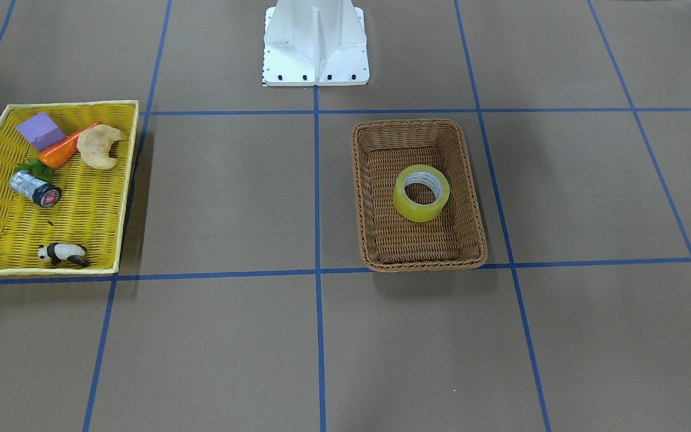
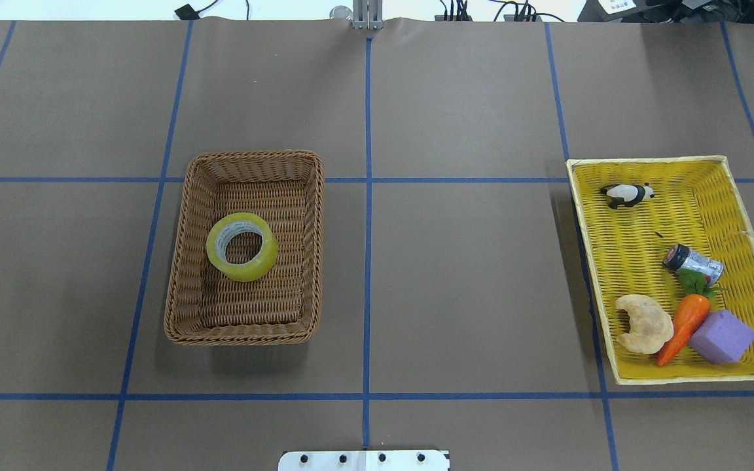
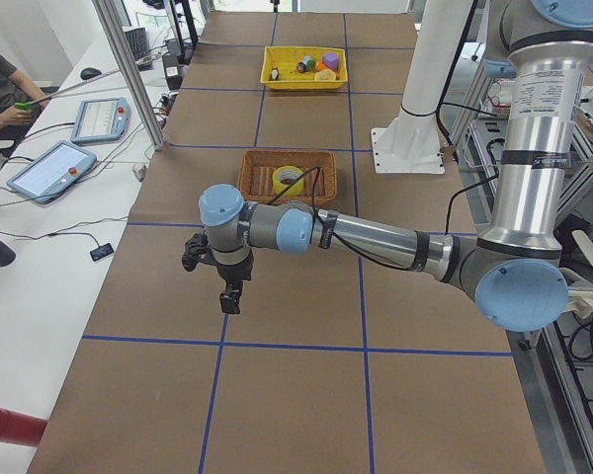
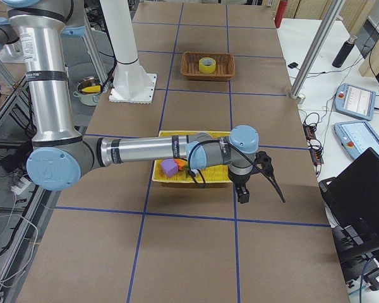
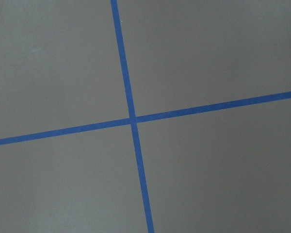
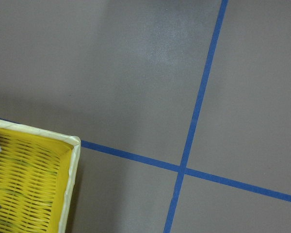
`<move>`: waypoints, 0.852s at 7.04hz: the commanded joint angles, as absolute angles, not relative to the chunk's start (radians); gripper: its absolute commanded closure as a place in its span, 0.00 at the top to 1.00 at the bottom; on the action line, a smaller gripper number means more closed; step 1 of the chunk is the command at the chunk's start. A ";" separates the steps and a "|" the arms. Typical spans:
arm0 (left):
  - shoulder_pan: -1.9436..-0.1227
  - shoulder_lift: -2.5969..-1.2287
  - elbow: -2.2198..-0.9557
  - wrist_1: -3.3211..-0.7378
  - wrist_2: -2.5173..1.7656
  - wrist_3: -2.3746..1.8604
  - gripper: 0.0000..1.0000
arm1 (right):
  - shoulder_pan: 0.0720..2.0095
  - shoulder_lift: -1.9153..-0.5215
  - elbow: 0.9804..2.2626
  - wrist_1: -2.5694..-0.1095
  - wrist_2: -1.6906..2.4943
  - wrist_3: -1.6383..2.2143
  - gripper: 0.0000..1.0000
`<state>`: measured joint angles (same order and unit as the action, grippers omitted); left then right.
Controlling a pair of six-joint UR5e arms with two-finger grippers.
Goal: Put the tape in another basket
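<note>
The tape point(image 2: 242, 246), a wide translucent yellow roll with a whitish-grey core, lies flat inside the brown wicker basket point(image 2: 180, 288). It also shows in the front view point(image 1: 421, 192) in the basket point(image 1: 477, 234). My left gripper point(image 3: 190, 257) shows only in the exterior left view, above bare table well short of the basket point(image 3: 262, 158); I cannot tell if it is open or shut. My right gripper point(image 4: 276, 188) shows only in the exterior right view, beside the yellow tray; I cannot tell its state. Both wrist views show no fingers.
A shallow yellow woven tray point(image 2: 586, 216) on the robot's right holds a toy panda point(image 2: 626, 194), a small silver-black cylinder point(image 2: 692, 261), a carrot point(image 2: 683, 324), a croissant point(image 2: 643, 323) and a purple block point(image 2: 721, 337). Blue tape lines grid the brown table. The white robot base point(image 1: 315, 42) stands mid-edge.
</note>
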<state>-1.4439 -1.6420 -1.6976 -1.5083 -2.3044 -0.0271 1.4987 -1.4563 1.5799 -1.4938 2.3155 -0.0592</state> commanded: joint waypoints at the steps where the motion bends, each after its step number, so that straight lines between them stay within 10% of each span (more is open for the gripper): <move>1: -1.442 -1.647 -1.698 -1.512 -2.402 -0.102 0.98 | 1.497 -1.411 1.594 -1.621 2.328 -0.074 1.00; 6: -1.443 -1.587 -1.687 -1.662 -2.398 -0.101 0.98 | 1.494 -1.427 1.601 -1.624 2.361 -0.075 1.00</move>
<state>-1.4421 -1.6273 -1.6892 -1.6115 -2.3985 -0.1025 1.4946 -1.4202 1.5981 -1.6242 2.3420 -0.0749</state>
